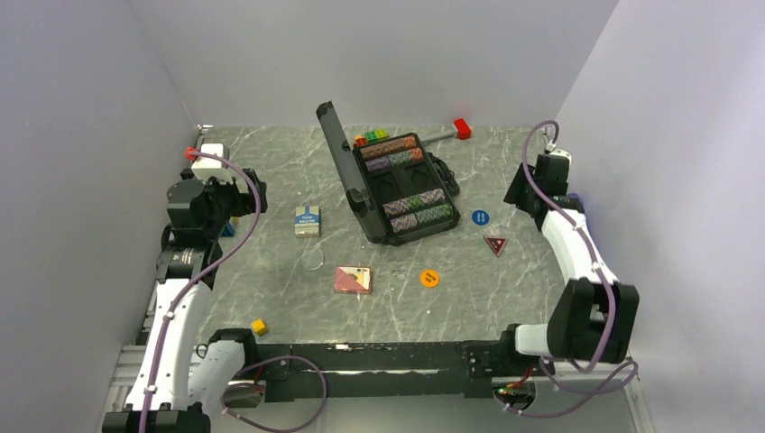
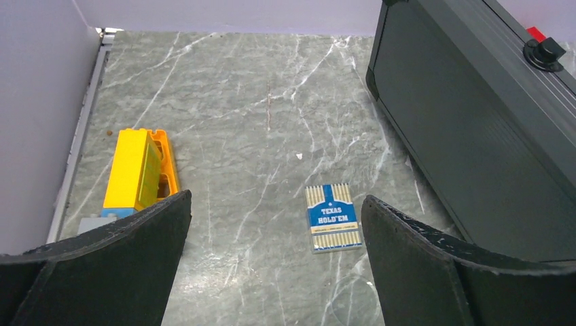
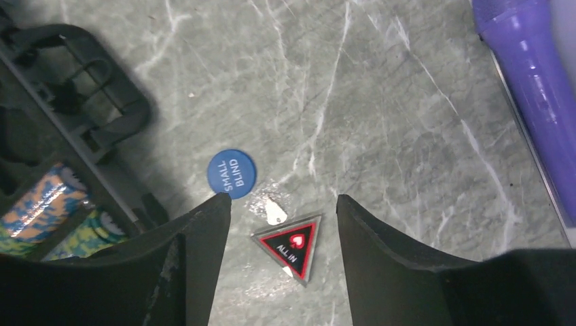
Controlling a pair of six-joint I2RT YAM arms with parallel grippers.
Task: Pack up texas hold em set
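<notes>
The black briefcase (image 1: 403,194) lies open mid-table, its lid (image 2: 475,136) upright and rows of striped chips (image 1: 417,208) inside. On the table around it lie a blue-white card deck (image 1: 308,220) (image 2: 331,217), a pink deck (image 1: 352,280), an orange marker (image 1: 429,278), a blue marker (image 1: 480,217) (image 3: 231,173) and a triangular marker (image 1: 495,244) (image 3: 293,246). My left gripper (image 2: 276,197) hangs wide open above the table, left of the blue-white deck. My right gripper (image 3: 282,197) hovers open to the right of and behind the blue and triangular markers, over neither of them.
A yellow block toy (image 2: 139,170) sits by the left wall. A small yellow cube (image 1: 259,327) lies near the front edge. A purple cylinder (image 3: 536,81) runs along the right wall. A clear disc (image 1: 313,260) lies below the blue-white deck. A red-ended tool (image 1: 462,128) lies behind the case.
</notes>
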